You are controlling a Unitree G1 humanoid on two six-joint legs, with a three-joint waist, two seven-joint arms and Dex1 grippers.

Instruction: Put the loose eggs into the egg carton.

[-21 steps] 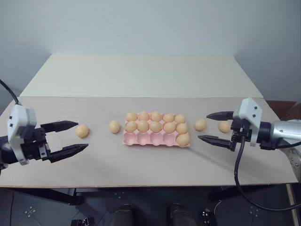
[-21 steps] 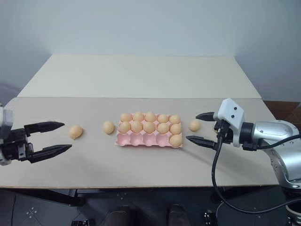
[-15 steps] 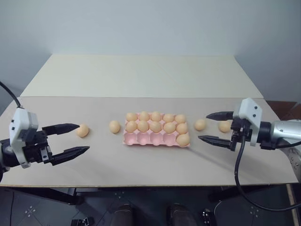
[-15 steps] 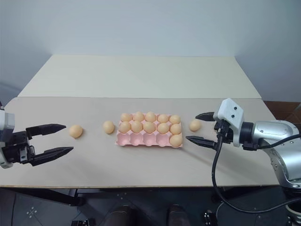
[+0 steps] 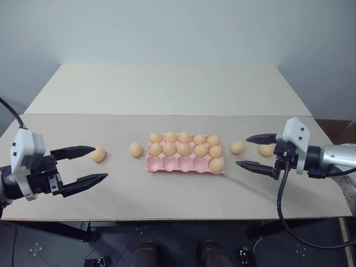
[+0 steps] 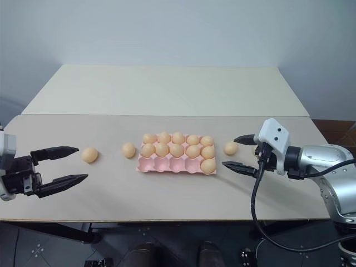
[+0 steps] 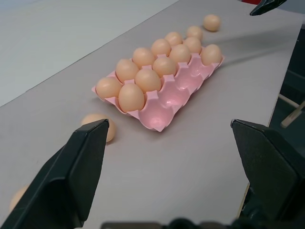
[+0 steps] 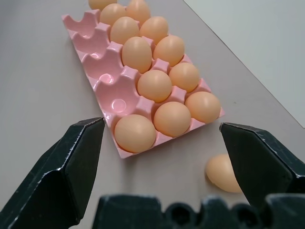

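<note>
Carton (image 5: 183, 162) sitting mid-table, pink, back two rows full, front row holding one egg at its right end, four front cups empty. Loose eggs: two left of carton, near one (image 5: 136, 149) just beside its left edge, far one (image 5: 98, 154) further out by left gripper (image 5: 87, 164). Two more right of carton: one (image 5: 237, 147) just off the right edge, another (image 5: 266, 149) beyond it, partly hidden behind right gripper (image 5: 257, 152).

Both sets of jaws standing wide open, gripping nothing, hovering either side of carton and pointing in toward it.

Judging step in hand: closing in for first pick. Doing it well probably means:
- centring each egg between the fingers before closing; round and smooth, likely rolling if nudged by one finger first
- closing gently
- lowering into an empty front cup, not dropping
- avoiding knocks to carton's seated eggs on approach

Surface: flat beige tabletop (image 5: 167, 189), paler panel (image 5: 167, 89) behind carton. Plain pale wall (image 5: 178, 28) beyond, dark floor below table's front edge.
</note>
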